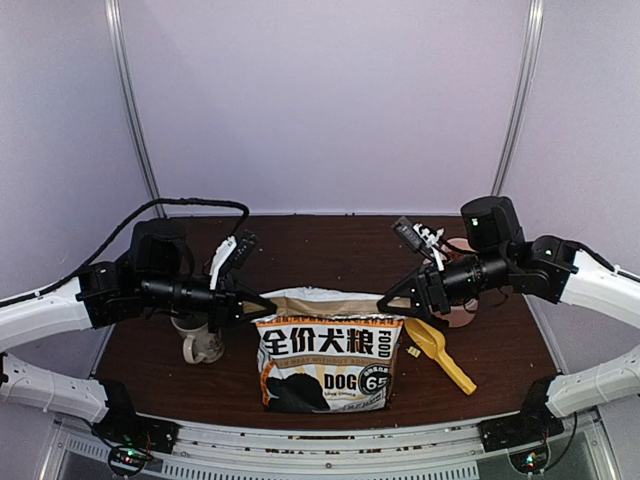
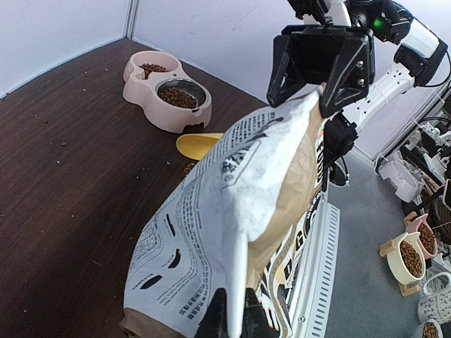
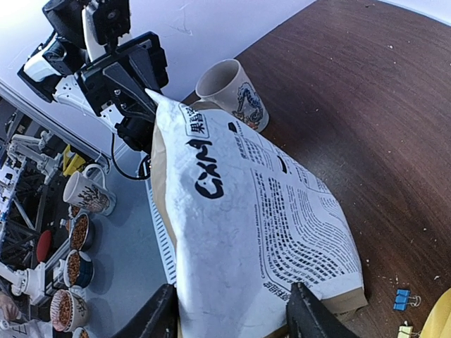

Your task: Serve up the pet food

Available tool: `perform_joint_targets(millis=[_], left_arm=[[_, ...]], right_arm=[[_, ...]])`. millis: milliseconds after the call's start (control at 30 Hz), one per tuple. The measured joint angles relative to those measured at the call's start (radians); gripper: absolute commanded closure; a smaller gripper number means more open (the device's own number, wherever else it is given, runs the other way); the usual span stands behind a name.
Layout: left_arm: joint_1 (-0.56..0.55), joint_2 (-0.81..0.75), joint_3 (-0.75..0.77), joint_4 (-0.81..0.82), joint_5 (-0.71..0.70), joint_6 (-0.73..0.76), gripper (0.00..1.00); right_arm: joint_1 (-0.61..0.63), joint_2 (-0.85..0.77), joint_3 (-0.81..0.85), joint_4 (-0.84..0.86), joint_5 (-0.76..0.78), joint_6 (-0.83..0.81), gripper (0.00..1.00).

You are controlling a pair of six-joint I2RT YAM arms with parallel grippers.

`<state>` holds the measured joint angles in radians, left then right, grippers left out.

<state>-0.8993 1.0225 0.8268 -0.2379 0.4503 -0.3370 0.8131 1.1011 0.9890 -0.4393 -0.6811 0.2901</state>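
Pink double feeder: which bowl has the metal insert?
The bowl nearer the yellow scoop: a shiny steel rim rings its kibble. The other bowl, farther from the scoop, is bare pink plastic.

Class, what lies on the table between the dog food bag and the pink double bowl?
A yellow scoop lies between the bag and the bowl. The left wrist view shows this best.

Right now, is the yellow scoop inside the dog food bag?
No, the yellow scoop lies flat on the table beside the bag, on the right arm's side.
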Motion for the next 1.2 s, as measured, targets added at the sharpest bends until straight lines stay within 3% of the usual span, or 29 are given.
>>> perform_joint_targets(millis=[167, 200, 567, 767, 933, 967, 1000, 1067, 1200], left_arm=[[0.0, 0.0, 0.0, -0.001, -0.002, 0.006, 1.0], [0.0, 0.0, 0.0, -0.001, -0.003, 0.006, 1.0], [0.003, -0.019, 0.017, -0.015, -0.018, 0.043, 1.0], [0.003, -0.037, -0.077, 0.135, -0.006, 0.061, 1.0], [0.003, -0.036, -0.082, 0.152, -0.001, 0.086, 1.0], [0.003, -0.036, -0.08, 0.151, 0.008, 0.093, 1.0], [0.005, -0.035, -0.076, 0.143, 0.015, 0.098, 1.0], [0.014, -0.027, -0.056, 0.113, 0.031, 0.108, 1.0], [0.048, -0.013, -0.026, 0.053, 0.05, 0.122, 1.0]], right_arm=[[-0.002, 0.011, -0.004, 0.014, -0.018, -0.022, 0.95], [-0.002, 0.01, -0.005, 0.019, -0.022, -0.023, 1.0], [0.025, -0.08, -0.072, 0.082, 0.055, -0.019, 1.0], [0.034, -0.159, -0.22, 0.249, 0.106, 0.005, 1.0], [0.034, -0.164, -0.217, 0.246, 0.113, -0.004, 1.0], [0.034, -0.156, -0.194, 0.216, 0.108, -0.011, 0.99], [0.034, -0.146, -0.171, 0.187, 0.105, -0.021, 0.91], [0.033, -0.105, -0.097, 0.103, 0.1, -0.048, 0.67], [0.028, -0.043, 0.066, -0.04, 0.108, -0.101, 0.38]])
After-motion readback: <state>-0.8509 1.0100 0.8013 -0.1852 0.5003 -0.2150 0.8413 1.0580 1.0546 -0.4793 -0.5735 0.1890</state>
